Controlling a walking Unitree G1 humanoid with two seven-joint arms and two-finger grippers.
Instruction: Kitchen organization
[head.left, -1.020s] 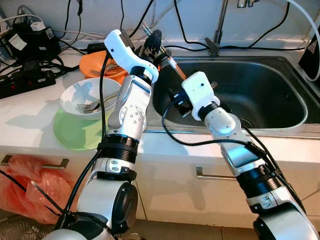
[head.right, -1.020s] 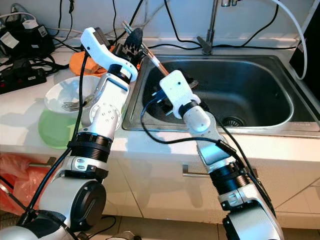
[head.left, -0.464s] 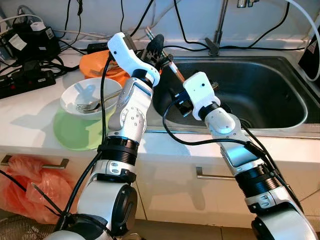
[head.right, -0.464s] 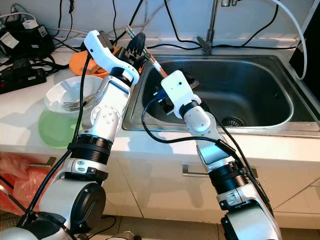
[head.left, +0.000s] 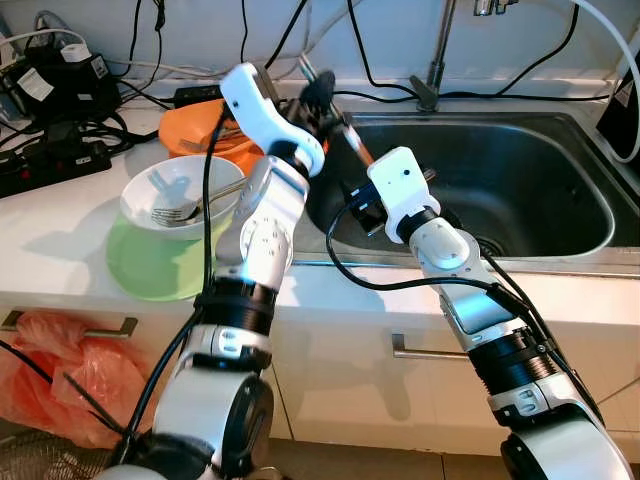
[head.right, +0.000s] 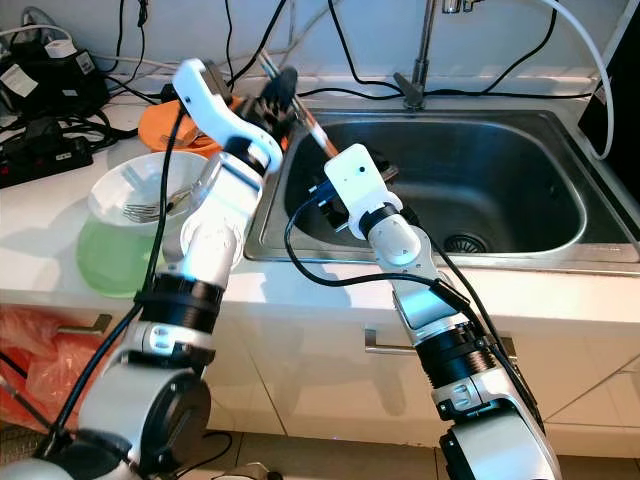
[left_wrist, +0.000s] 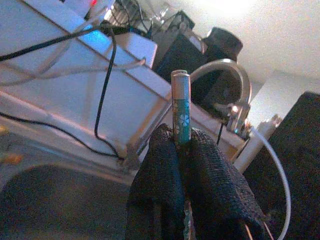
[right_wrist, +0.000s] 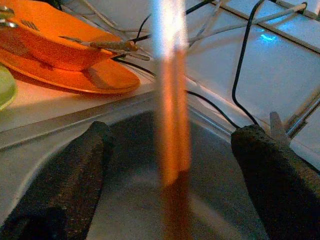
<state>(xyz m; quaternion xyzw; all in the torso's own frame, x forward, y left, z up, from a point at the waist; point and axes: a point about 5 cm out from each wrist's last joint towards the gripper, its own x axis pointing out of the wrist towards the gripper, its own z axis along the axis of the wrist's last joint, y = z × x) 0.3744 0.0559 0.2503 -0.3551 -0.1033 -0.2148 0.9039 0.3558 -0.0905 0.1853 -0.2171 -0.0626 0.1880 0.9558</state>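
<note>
**Left jaws clamp a slim utensil over the sink's corner**

The left gripper has its jaws clenched on a thin utensil with an orange lower length and a teal, flower-printed end. The left wrist view shows that teal end standing out past the pinching fingertips. The utensil's long axis runs on a slant: its upper end points toward the back wall, and its orange part slopes down and toward the robot's right over the far-left corner of the sink.

The right gripper sits inside that corner with its jaws spread wide, released; the orange shaft passes between the two fingers, and whether it touches either cannot be told.

On the desk left of the sink, a white bowl holding a fork rests on a green plate, with orange dishes behind.
</note>
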